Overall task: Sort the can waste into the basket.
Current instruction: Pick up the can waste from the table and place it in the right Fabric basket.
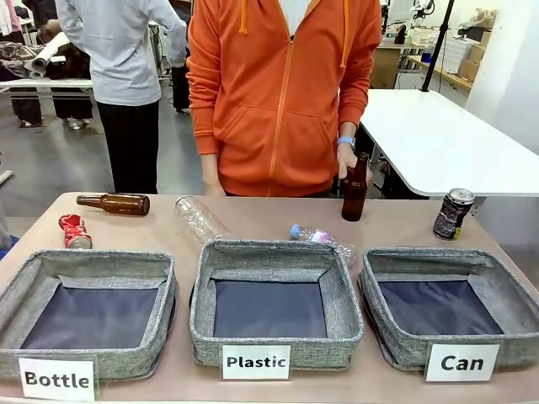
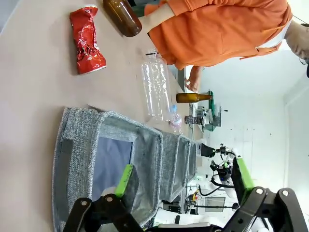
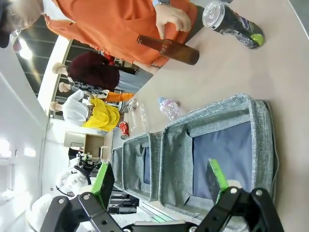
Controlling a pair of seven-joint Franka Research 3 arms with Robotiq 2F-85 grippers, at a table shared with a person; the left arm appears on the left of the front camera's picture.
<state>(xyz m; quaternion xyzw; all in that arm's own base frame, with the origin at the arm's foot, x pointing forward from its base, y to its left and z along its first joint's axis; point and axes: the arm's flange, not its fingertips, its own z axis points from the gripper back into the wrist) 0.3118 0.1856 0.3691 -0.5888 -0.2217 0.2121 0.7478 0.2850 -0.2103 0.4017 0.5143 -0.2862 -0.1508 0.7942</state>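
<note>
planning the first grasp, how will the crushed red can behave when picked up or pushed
The crushed red can lies on its side, flattened and creased, so it probably won't roll if nudged. Being crushed, it is likely empty and light. Its crumpled walls may give further under a squeeze.

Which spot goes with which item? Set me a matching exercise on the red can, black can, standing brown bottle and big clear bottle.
1 red can
2 black can
3 standing brown bottle
4 big clear bottle

A held by the person's hand
B behind the Can basket
C behind the Bottle basket
D behind the Plastic basket

Pairs: 1-C, 2-B, 3-A, 4-D.
</note>
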